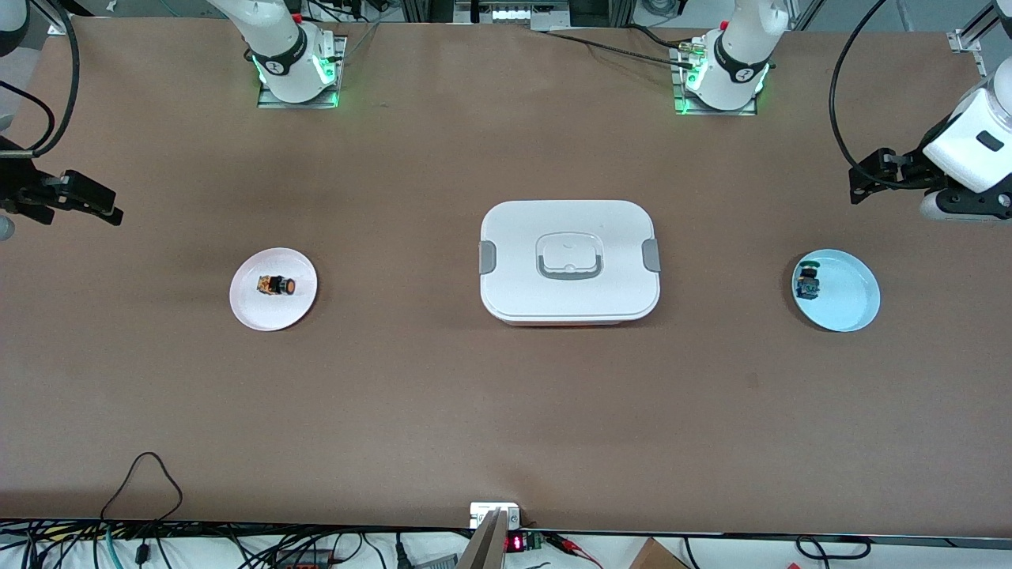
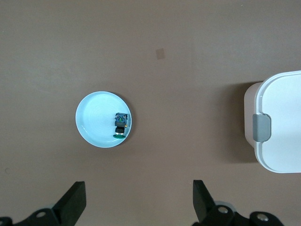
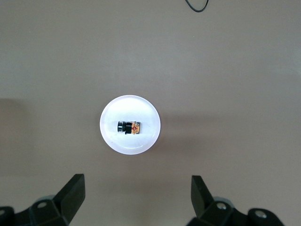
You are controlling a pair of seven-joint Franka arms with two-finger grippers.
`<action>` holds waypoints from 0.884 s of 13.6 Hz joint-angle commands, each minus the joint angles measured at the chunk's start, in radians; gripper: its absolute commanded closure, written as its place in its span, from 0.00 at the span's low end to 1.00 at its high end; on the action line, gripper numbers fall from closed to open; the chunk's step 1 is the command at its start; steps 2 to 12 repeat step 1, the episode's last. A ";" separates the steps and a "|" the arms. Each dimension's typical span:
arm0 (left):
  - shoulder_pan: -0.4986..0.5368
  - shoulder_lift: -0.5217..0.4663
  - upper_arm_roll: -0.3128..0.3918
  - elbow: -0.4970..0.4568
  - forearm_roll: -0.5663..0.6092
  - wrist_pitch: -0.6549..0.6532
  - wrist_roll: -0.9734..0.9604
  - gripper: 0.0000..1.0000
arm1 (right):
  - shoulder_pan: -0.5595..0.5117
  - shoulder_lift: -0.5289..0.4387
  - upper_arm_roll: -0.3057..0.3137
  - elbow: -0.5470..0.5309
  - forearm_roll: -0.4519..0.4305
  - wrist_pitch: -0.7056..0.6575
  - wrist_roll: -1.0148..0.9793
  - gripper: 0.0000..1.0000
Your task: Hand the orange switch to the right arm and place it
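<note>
The orange switch (image 1: 277, 285) lies on its side on a small pale pink plate (image 1: 249, 304) toward the right arm's end of the table. In the right wrist view the orange switch (image 3: 128, 126) shows as a black body with orange parts on that plate (image 3: 141, 106). My right gripper (image 1: 83, 197) hangs high over the table's edge at that end. It is open (image 3: 137, 181) with nothing between its fingers. My left gripper (image 1: 866, 178) hangs over the left arm's end of the table, also open (image 2: 138, 188) and holding nothing.
A white lidded box (image 1: 569, 261) with grey clips stands mid-table, its edge also in the left wrist view (image 2: 277, 122). A light blue plate (image 1: 850, 304) at the left arm's end holds a small blue-and-green switch (image 1: 808, 282), seen also from the left wrist (image 2: 121, 125).
</note>
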 commanded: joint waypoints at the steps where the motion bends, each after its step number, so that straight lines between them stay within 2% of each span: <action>1: -0.001 -0.011 0.007 0.004 -0.017 -0.014 0.000 0.00 | -0.006 -0.004 0.011 0.017 -0.007 -0.020 0.011 0.00; 12: -0.001 -0.011 0.007 0.004 -0.017 -0.014 0.000 0.00 | -0.006 -0.004 0.011 0.017 -0.007 -0.020 0.011 0.00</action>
